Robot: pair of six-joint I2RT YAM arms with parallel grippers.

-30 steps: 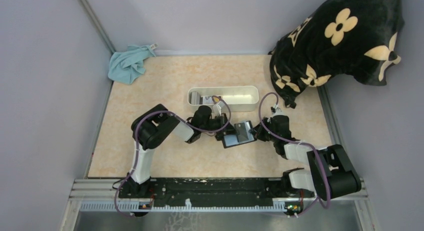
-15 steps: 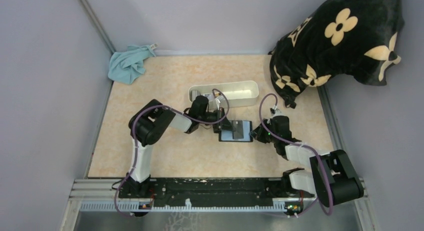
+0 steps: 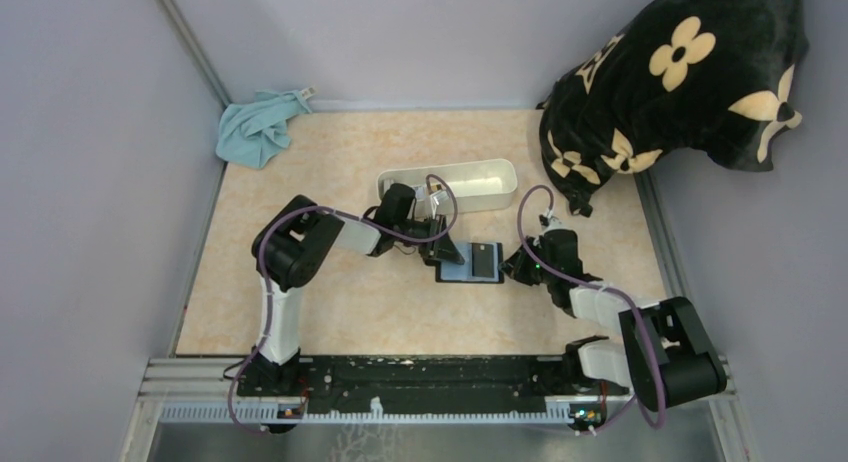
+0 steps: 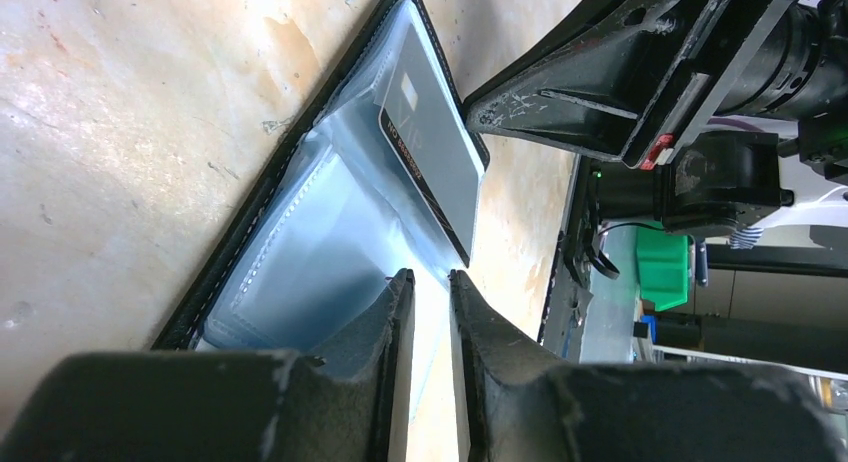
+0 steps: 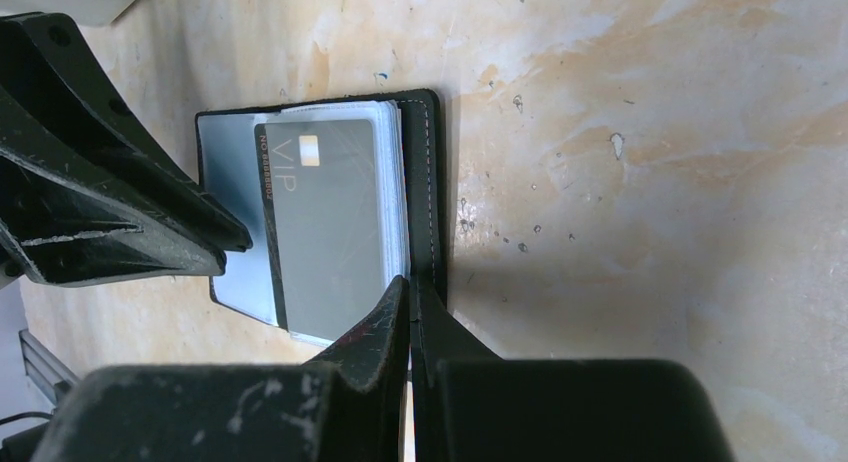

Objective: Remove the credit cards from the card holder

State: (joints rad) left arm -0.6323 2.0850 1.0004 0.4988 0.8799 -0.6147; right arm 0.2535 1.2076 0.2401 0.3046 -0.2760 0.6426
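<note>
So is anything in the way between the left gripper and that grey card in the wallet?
Nothing visible. The card holder lies open, pinched at its edge by the right gripper, and the grey card faces up beyond the left gripper. Whether a clear sleeve covers it, I cannot tell.

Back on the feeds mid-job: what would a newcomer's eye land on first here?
The open card holder lies flat mid-table with a grey VIP card on its clear sleeves. The left end effector is slightly parted over one side, and the right end effector is shut on its black edge. Next comes the big black floral cushion in the far right corner, then the white tray just beyond the holder.
</note>
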